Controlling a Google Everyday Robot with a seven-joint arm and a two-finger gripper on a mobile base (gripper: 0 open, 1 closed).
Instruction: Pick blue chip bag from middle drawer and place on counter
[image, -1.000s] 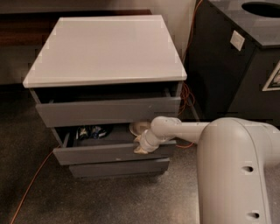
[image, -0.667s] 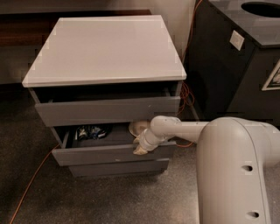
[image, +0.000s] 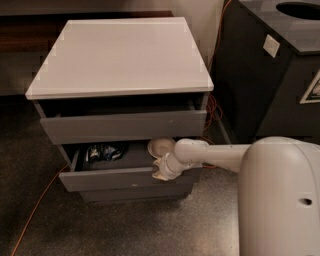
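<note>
While the middle drawer (image: 107, 179) stands partly open, the blue chip bag (image: 104, 151) lies inside at its left-far part. The bag is dark blue, crumpled, with white and black print, lying flat. Its far edge is tucked under the top drawer (image: 122, 127), which overhangs and also sits a bit open. An off-white bowl (image: 160, 146) sits in the same drawer to the right, apart from the bag, with bare grey drawer floor between them.

The gripper (image: 161, 171) is at the drawer's near front edge, right of centre, just near of the bowl and well right of the bag. Whether it is spread or closed can't be made out; the wrist blocks it. The arm (image: 215, 154) reaches in from the right, and its big white body fills the near right corner.

The counter (image: 120, 55) is a flat pale slab with clean square edges. The gap above the bag is shallow because of the top drawer front. The lowest drawer (image: 130, 194) is closed. A black bin (image: 270, 85) stands to the right, cut off at the frame edge. An orange cable (image: 35, 210) runs over the floor at near left. The print on the bag is unreadable.
</note>
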